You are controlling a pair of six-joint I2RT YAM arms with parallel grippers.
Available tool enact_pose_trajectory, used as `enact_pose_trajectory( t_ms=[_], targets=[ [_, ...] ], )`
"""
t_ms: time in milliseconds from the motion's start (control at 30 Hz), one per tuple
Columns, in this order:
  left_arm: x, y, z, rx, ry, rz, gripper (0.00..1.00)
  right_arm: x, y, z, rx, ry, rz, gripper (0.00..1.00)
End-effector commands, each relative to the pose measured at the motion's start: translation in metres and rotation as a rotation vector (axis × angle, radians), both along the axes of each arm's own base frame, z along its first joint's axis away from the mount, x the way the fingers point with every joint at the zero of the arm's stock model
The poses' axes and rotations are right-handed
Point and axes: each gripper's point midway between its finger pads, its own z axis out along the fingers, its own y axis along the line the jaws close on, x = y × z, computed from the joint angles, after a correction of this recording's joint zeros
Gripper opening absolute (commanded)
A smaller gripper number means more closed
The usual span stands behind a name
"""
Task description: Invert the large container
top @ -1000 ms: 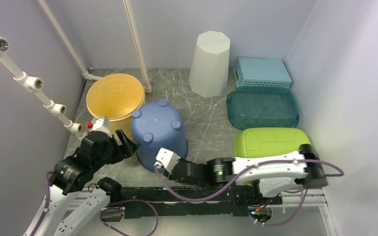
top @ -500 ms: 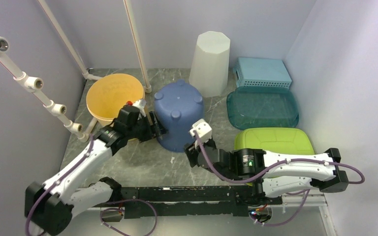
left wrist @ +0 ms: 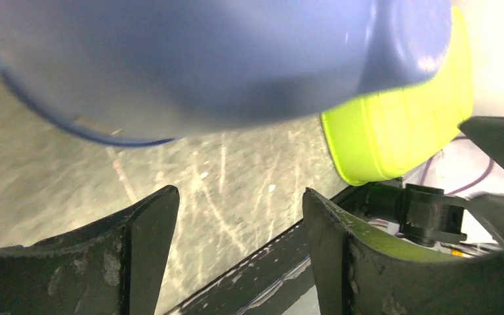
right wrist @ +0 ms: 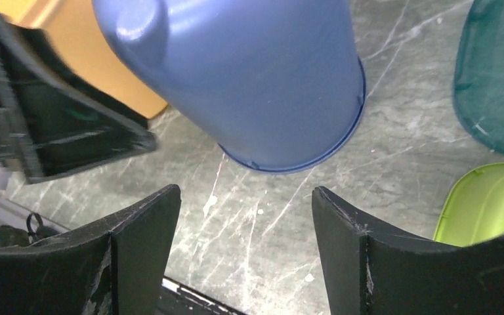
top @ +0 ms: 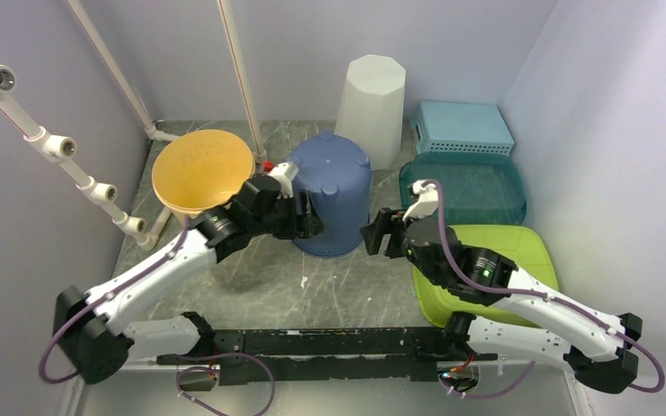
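Both of my claws are spread and grip nothing. My left claw point(top: 305, 217) sits just beside the blue container's point(top: 336, 186) left wall; whether they touch, I cannot tell. My right claw point(top: 380, 236) is near its right wall. The container stands rim-down on the table point(top: 347, 286), feet up. I judge it light, stiff and slippery. Press opposite walls near the rim.

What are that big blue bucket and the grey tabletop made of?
The blue bucket looks like moulded plastic, smooth with a soft sheen: it has an even colour, rounded moulded knobs on its base and a thin rim. The tabletop looks like grey stone or a stone-pattern laminate, fairly matte, with pale veins and scratches; the pictures cannot settle which.
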Motion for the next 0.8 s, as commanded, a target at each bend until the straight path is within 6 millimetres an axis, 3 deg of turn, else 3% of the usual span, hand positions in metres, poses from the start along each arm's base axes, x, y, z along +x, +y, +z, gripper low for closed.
enact_pose_trajectory(
  t_ms=[0, 133, 233, 367, 433, 533, 600, 767],
  targets=[
    [-0.012, 0.062, 0.041, 0.061, -0.148, 0.155, 0.76, -0.001, 0.024, 0.002, 0.040, 0.049, 0.061, 0.78],
    [-0.023, 0.102, 0.086, 0.099, -0.285, 0.223, 0.83, -0.005, 0.041, -0.008, 0.080, 0.079, 0.113, 0.79],
    [-0.016, 0.120, 0.105, 0.206, -0.355, 0.240, 0.86, -0.007, 0.052, -0.011, 0.107, 0.097, 0.144, 0.79],
    [0.011, 0.138, 0.102, 0.491, -0.351, 0.256, 0.87, -0.007, 0.060, -0.019, 0.111, 0.128, 0.149, 0.80],
    [0.023, 0.149, 0.109, 0.578, -0.347, 0.310, 0.88, -0.009, 0.065, -0.023, 0.123, 0.145, 0.164, 0.80],
    [0.043, 0.151, 0.114, 0.540, -0.323, 0.269, 0.91, -0.013, 0.075, -0.029, 0.150, 0.175, 0.196, 0.80],
    [0.060, 0.165, 0.106, 0.524, -0.264, 0.283, 0.91, -0.016, 0.081, -0.032, 0.166, 0.195, 0.209, 0.80],
    [0.088, 0.166, 0.077, 0.596, -0.203, 0.212, 0.91, -0.020, 0.086, -0.038, 0.198, 0.220, 0.229, 0.81]
  ],
)
